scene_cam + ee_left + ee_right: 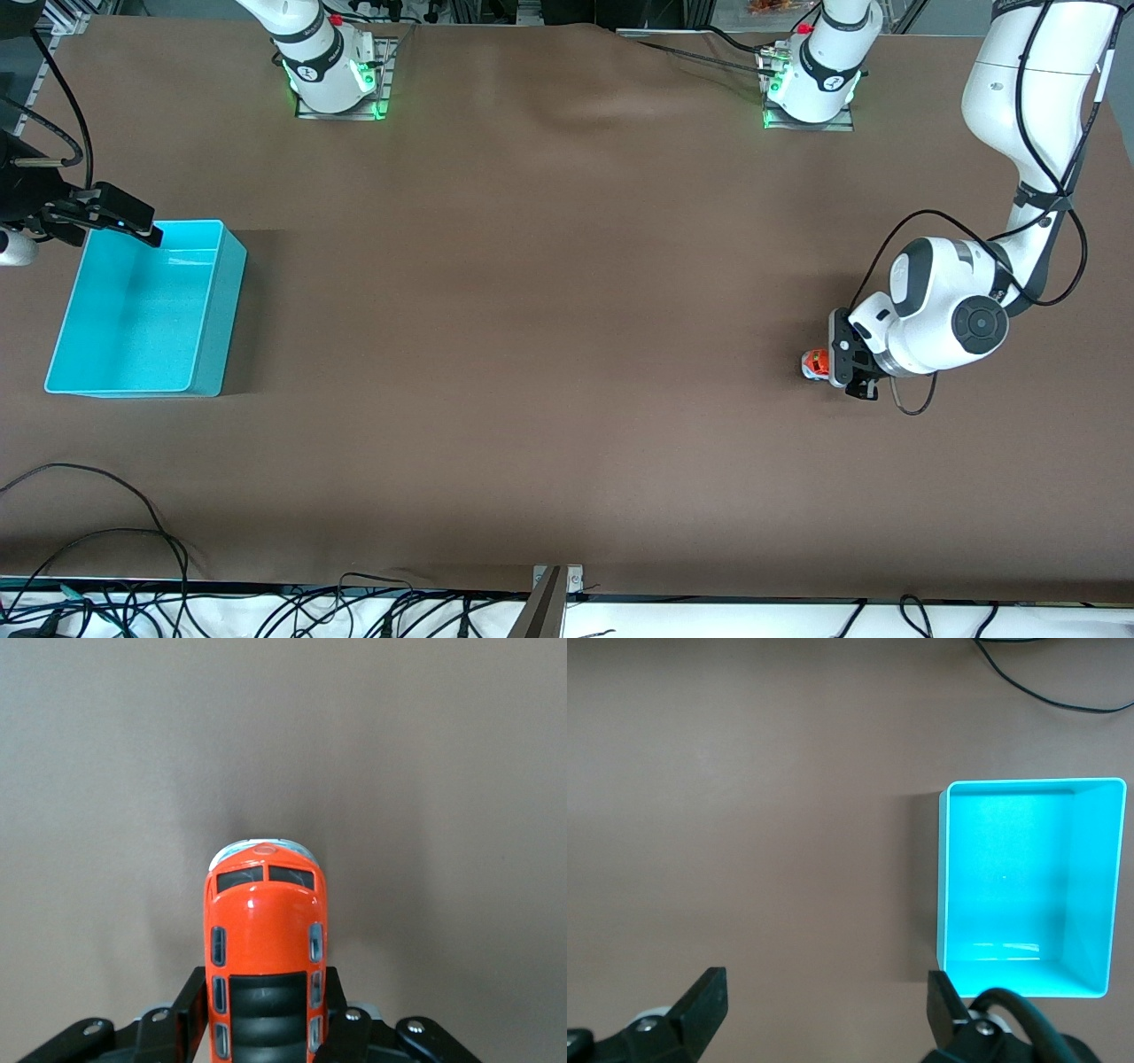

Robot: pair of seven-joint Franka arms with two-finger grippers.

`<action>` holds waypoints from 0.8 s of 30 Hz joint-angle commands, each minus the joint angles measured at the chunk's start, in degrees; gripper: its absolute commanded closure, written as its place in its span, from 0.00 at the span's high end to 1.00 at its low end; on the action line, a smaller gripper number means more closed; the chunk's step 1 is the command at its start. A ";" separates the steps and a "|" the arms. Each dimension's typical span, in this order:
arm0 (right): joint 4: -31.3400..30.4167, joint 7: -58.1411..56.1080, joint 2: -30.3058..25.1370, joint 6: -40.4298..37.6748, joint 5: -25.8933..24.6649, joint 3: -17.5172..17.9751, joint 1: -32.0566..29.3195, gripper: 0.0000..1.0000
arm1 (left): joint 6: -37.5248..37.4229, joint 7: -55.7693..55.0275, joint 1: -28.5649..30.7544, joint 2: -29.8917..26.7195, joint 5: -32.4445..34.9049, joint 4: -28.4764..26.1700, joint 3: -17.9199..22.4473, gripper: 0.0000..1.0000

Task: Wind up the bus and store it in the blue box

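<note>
Bus [266, 939], small and orange-red with a dark roof panel and a pale front end, sat on the brown table [549, 337] toward the left arm's end, well apart from the blue box [208, 319]. The left gripper [837, 363] was low at the table with its fingers [182, 1019] closed tight against the toy's two sides; in the left wrist view the black pads pressed on the rear half of the body while the windscreen end stuck out ahead of them. The blue box stood open-topped at the right arm's end of the table with nothing visible inside it. The right gripper [133, 221] waited in the air over the box's corner nearest the robots' bases, its fingers [700, 1010] spread wide and holding nothing.
</note>
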 commanded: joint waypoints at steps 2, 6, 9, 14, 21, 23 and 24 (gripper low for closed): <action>1.30 0.32 0.45 -0.42 -0.56 -0.07 0.08 1.00 | -0.45 -2.18 0.12 1.52 1.28 -0.44 0.02 0.28; 1.30 0.32 0.45 -0.51 -0.56 -0.07 0.08 1.00 | -0.28 -2.10 0.38 1.88 1.37 -0.44 0.11 0.28; 1.30 0.32 0.45 -0.51 -0.56 -0.07 0.08 1.00 | -0.28 -1.83 0.56 2.05 1.37 -0.44 0.37 0.28; 1.30 0.32 0.45 -0.51 -0.56 -0.07 0.08 1.00 | -0.19 -1.57 2.66 3.11 1.55 -0.44 0.55 0.28; 1.30 0.32 0.45 -0.51 -0.56 -0.07 0.08 1.00 | 0.51 -1.83 5.47 3.11 6.29 -0.44 0.55 0.28; 1.30 0.41 0.45 -0.51 -0.56 -0.07 0.08 1.00 | 0.60 -1.74 6.44 3.20 6.29 -0.44 0.55 0.28; 1.30 0.41 0.45 -0.51 -0.56 -0.07 0.08 1.00 | 0.60 -1.74 6.79 3.20 6.29 -0.44 0.55 0.28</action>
